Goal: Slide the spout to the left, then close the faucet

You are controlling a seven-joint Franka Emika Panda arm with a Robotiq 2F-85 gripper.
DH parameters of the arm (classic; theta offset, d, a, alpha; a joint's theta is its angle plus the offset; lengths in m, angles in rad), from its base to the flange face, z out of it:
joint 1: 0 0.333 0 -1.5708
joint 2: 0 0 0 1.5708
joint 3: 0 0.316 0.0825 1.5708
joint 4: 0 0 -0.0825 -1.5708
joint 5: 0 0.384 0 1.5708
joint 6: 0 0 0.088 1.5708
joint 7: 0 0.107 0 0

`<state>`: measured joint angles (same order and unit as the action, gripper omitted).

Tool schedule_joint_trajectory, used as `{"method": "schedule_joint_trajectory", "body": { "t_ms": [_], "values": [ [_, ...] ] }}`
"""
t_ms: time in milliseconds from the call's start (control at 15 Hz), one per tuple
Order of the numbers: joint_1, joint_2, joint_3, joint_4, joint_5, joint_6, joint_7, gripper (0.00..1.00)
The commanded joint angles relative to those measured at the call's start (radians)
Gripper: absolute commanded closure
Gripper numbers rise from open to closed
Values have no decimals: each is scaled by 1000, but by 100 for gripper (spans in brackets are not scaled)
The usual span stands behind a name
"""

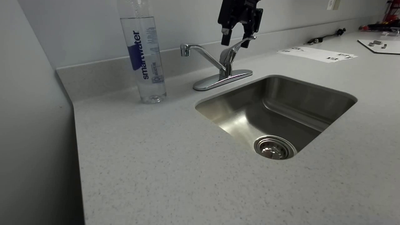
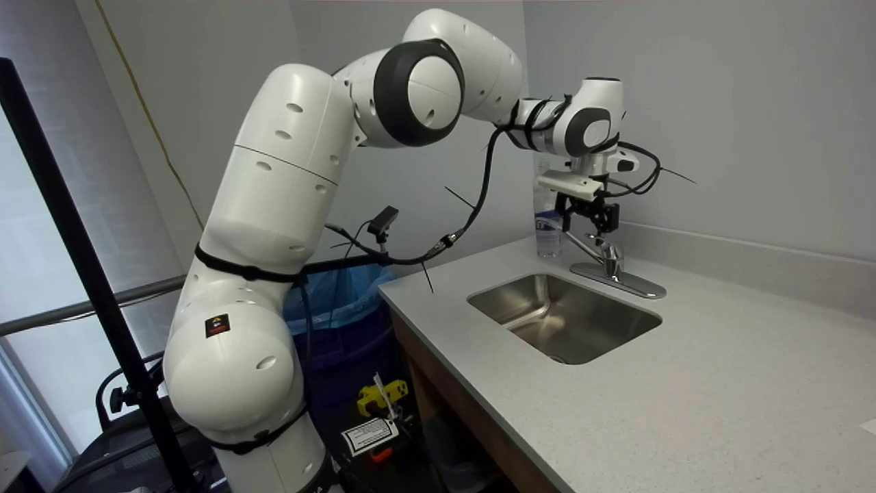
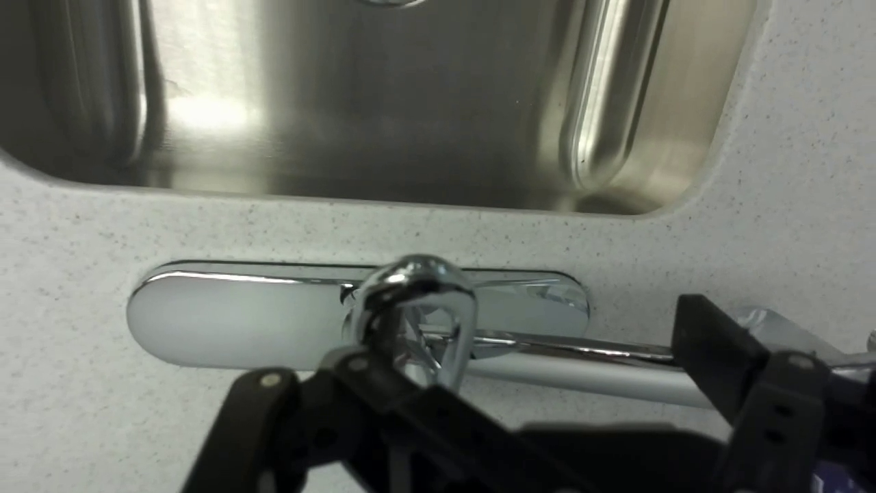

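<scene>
The chrome faucet (image 1: 227, 59) stands behind the sink on its oval base plate; it also shows in an exterior view (image 2: 613, 260) and in the wrist view (image 3: 233, 322). Its spout (image 1: 207, 56) points along the counter toward the bottle, beside the sink; it crosses to the right in the wrist view (image 3: 595, 370). The lever handle (image 1: 239, 47) is tilted up; its looped end (image 3: 416, 270) overlaps a fingertip in the wrist view. My gripper (image 1: 236, 40) is open above the faucet, its fingers (image 3: 547, 342) wide apart over the lever and spout. Whether it touches is unclear.
A clear water bottle (image 1: 143, 62) stands near the spout's tip. The steel sink (image 1: 297, 93) is sunk in the counter in front of the faucet. A wall and low backsplash (image 1: 103, 78) run behind. A paper sheet (image 1: 317, 54) lies farther along the counter.
</scene>
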<state>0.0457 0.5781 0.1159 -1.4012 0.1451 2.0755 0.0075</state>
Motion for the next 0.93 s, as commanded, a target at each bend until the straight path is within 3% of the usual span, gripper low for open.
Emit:
{"method": "schedule_joint_trajectory", "body": {
  "t_ms": [0,533,867],
  "values": [
    [-17,-63,-8,-73,18,2,-36,0],
    [-32,-139,8,-115,41,123,-114,0],
    [-37,-270,14,-214,66,144,-160,0]
  ]
}}
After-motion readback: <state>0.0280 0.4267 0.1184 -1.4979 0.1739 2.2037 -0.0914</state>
